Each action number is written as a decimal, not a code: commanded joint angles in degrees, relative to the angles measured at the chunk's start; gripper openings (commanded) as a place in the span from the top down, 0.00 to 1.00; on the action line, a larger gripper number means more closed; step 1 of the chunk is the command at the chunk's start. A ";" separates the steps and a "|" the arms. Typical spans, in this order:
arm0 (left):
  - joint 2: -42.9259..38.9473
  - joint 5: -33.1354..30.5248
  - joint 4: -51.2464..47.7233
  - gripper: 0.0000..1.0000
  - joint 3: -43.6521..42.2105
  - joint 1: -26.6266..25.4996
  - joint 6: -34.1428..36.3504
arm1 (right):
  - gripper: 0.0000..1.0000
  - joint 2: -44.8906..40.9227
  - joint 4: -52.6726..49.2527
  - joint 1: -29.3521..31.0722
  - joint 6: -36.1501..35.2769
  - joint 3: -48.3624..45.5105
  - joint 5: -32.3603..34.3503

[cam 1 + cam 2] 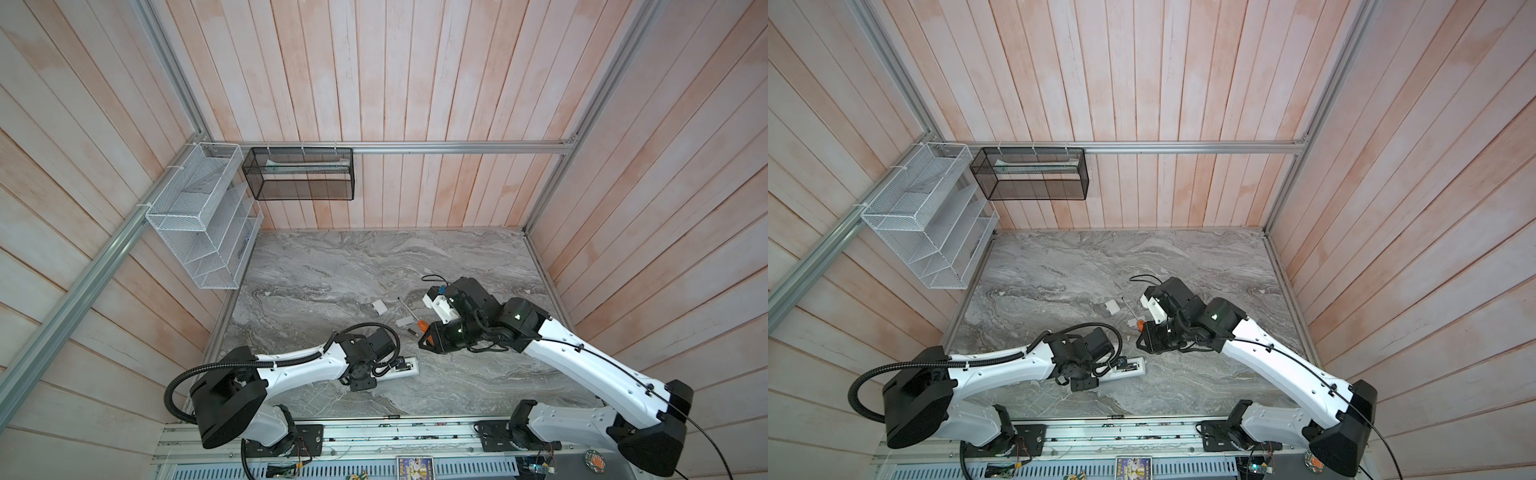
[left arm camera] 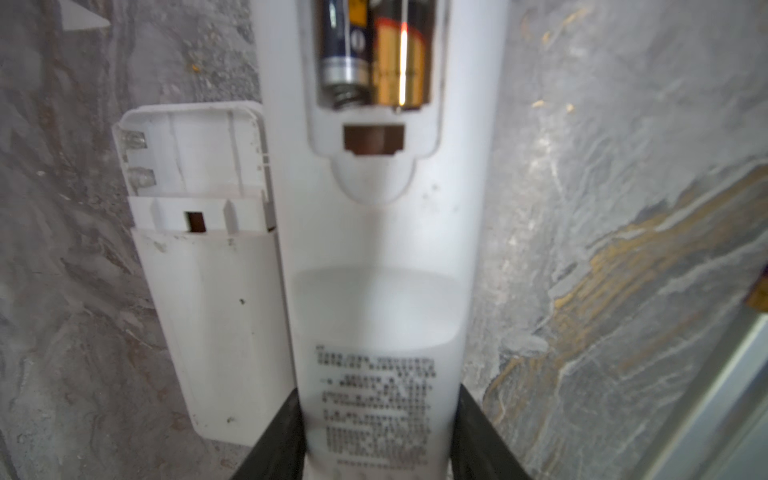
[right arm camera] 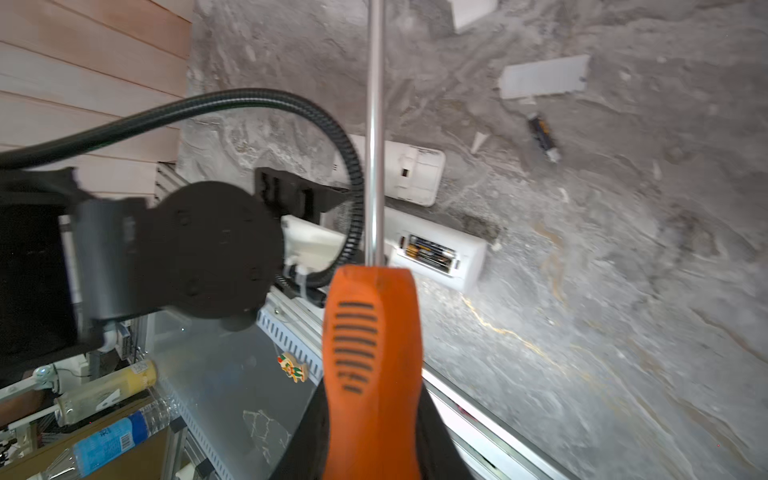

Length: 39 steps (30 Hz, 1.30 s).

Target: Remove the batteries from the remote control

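My left gripper (image 2: 380,436) is shut on the lower end of a white remote control (image 2: 382,249) lying back-up on the marble table. Its compartment is uncovered, and two batteries (image 2: 374,54) sit in it side by side. A second white remote (image 2: 208,291) with an empty compartment lies right beside it. In both top views the held remote (image 1: 409,368) (image 1: 1133,368) pokes out past the left gripper (image 1: 388,369). A loose battery (image 3: 542,135) (image 1: 412,331) lies on the table. My right gripper (image 3: 372,415) (image 1: 428,338) is shut on the orange handle of a screwdriver (image 3: 372,332), whose shaft points over the remotes.
Two small white covers (image 1: 379,306) (image 1: 404,321) lie on the table behind the loose battery. A white mesh rack (image 1: 199,224) and a black mesh basket (image 1: 299,174) hang on the walls at the back left. A metal rail (image 1: 374,432) runs along the table's front edge.
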 commanded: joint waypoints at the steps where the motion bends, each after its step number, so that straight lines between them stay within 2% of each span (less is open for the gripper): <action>1: -2.42 0.05 1.79 0.97 -1.78 -0.31 3.32 | 1.00 0.29 -11.89 -3.91 -9.37 0.75 -7.29; 6: -5.16 1.16 1.12 0.96 -4.07 -0.29 5.52 | 1.00 3.03 -16.21 -5.50 -16.30 0.28 -11.80; 15: -6.06 0.55 0.70 0.98 -6.34 -0.22 7.57 | 1.00 4.52 -20.64 -3.28 -21.70 -3.36 -21.85; 25: -5.33 -0.02 0.96 0.99 -6.82 -0.22 7.76 | 1.00 5.68 -19.31 -0.09 -20.01 -8.67 -22.74; 39: -6.46 0.03 1.41 0.99 -6.99 -0.24 8.05 | 1.00 9.50 -16.32 0.55 -19.33 -13.12 -24.43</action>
